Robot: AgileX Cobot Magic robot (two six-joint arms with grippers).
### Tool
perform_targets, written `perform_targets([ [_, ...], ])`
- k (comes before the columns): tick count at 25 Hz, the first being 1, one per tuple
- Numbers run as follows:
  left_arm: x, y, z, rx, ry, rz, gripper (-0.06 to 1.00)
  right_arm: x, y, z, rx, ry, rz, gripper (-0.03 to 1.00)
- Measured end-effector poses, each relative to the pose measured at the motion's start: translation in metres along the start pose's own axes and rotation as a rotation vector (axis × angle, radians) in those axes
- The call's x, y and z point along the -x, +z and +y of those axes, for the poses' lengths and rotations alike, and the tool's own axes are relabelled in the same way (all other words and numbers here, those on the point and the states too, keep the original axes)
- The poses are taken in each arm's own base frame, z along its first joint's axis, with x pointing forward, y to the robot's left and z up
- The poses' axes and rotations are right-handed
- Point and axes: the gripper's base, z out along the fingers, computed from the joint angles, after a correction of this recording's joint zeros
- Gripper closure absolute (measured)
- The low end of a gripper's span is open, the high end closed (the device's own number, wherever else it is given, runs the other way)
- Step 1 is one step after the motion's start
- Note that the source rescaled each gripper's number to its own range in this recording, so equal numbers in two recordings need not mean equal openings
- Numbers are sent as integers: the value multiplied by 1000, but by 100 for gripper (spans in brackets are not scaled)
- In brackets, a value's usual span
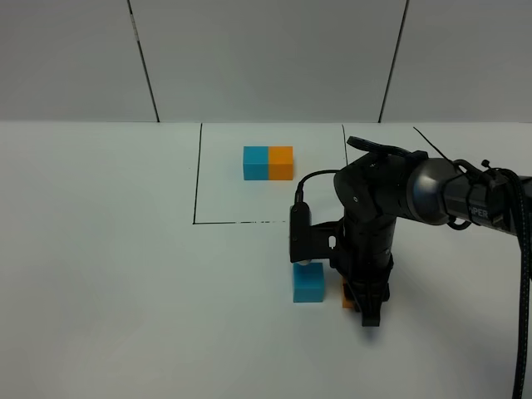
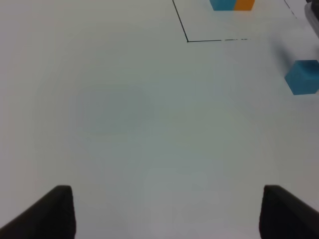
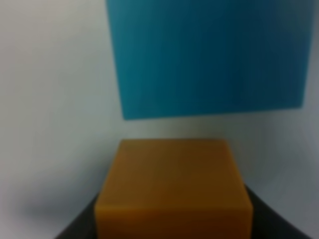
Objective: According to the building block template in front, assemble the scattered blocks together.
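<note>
Beside blue cube, right hand clasping orange cube (small gap), left hand spread, empty.

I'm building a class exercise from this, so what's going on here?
The right end effector appears to grip the orange cube, low beside the blue cube, on its right as in the template. A gap separates them, so they are not yet joined. The template lies farther back inside the marked square. The left end effector hangs open.

Bench, left half: no obstacle is met. Blue cube and orange cube: parted by a narrow gap. Right-hand approach: blocked by right arm.
</note>
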Motion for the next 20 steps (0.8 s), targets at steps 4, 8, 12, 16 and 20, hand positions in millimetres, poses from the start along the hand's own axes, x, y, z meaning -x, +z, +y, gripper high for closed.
perform_targets([
  [4,0,0,0,0,0,0,34,1,-1,-2,-8,-2,-4,96],
  [8,0,0,0,0,0,0,34,2,-2,-4,-25,-2,-13,96],
  [12,0,0,0,0,0,0,34,2,-2,-5,-30,-5,-15,96],
  [16,0,0,0,0,0,0,34,2,-2,-5,-32,-5,-17,96],
  [20,0,0,0,0,0,0,34,3,-4,-7,-38,-4,-19,96],
])
